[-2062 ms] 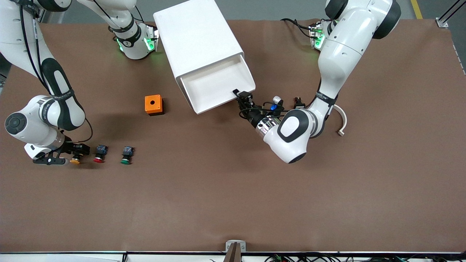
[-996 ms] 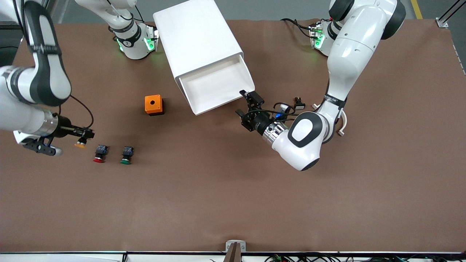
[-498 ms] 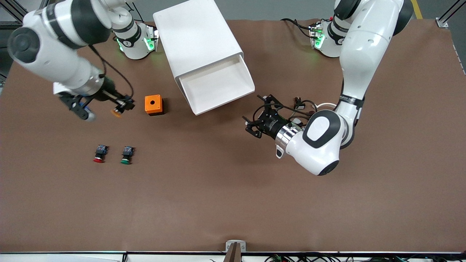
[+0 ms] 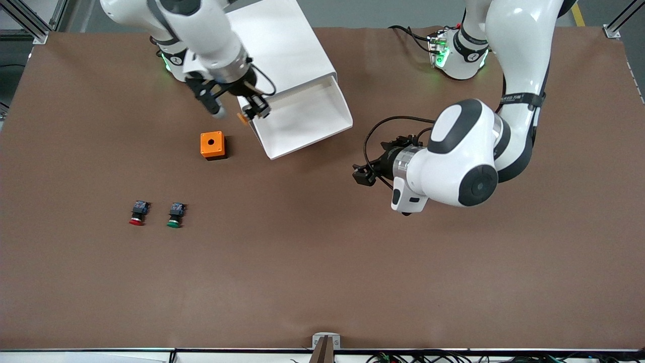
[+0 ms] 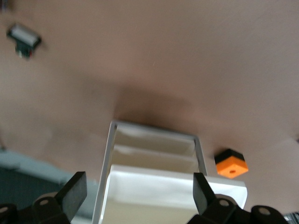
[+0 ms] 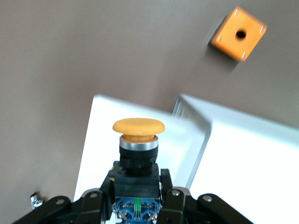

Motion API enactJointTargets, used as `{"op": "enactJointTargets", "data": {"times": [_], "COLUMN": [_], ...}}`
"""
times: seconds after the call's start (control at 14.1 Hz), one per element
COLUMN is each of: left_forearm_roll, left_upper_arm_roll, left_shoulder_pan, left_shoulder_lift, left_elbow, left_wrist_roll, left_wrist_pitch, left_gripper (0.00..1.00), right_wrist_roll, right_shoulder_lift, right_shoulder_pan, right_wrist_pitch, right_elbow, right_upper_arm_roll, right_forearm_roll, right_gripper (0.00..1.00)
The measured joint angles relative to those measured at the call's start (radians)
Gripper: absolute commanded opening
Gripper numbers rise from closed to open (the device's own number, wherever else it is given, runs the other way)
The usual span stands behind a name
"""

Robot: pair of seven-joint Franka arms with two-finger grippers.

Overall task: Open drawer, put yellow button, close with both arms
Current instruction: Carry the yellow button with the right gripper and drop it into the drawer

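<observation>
brown table [image 4: 322, 262] carries white cabinet [image 4: 272, 50] w/ top drawer [image 4: 302, 118] pulled out, orange box [image 4: 212, 144] beside it, red button [image 4: 137, 213] & green button [image 4: 175, 215] nearer cam.

You see a yellow-orange mushroom-capped push button [image 6: 138, 126], black body, blue rear, against the white boxy cabinet [image 4: 274, 48]. On the plain brown table covering [image 4: 322, 262]: an orange square box with a dark hole [image 4: 212, 144], a red-capped button [image 4: 137, 213], a green-capped button [image 4: 175, 215].

3 push buttons: yellow [image 4: 244, 118], red [image 4: 137, 213], green [image 4: 174, 215]; 1 orange box [image 4: 212, 145]; 1 cabinet [image 4: 274, 55]; 2 arms.
</observation>
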Motion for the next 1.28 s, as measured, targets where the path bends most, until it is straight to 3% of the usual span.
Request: {"op": "enactJointTargets", "data": {"times": [0.57,0.64,0.71,0.78,1.07,1.28], "left_forearm_roll": [0.315,0.359,0.404,0.445,0.503,0.503], "left_upper_arm_roll": [0.0,0.0,-0.001,-0.001,0.0,-0.002], "left_shoulder_pan": [-0.074,-0.09,-0.108,-0.125,-0.164,-0.168], "left_shoulder_lift": [-0.018,-0.018,-0.017,-0.014,0.007,0.022], "left_elbow": [-0.016,-0.022,-0.027,-0.032,-0.043,-0.044], "left_wrist_roll": [0.064,0.064,0.064,0.064,0.064,0.064], "left_wrist_pitch": [0.183,0.21,0.231,0.245,0.288,0.33], "left_gripper": [1.0,1.0,1.0,1.0,1.0,1.0], "right_wrist_roll": [0.299,0.317,0.326,0.329,0.316,0.164], "right_shoulder_lift": [0.186,0.211,0.232,0.246,0.256,0.254], "right_shoulder_pan": [0.189,0.194,0.196,0.196,0.195,0.175], "right_wrist_pitch": [0.136,0.138,0.138,0.138,0.131,0.036], "right_elbow": [0.029,0.047,0.063,0.076,0.104,0.163], "right_upper_arm_roll": [-0.003,-0.003,-0.004,-0.005,-0.013,-0.029], "right_forearm_roll": [-0.064,-0.068,-0.072,-0.074,-0.106,-0.12], "right_gripper": [0.01,0.22,0.67,1.0,1.0,1.0]}}
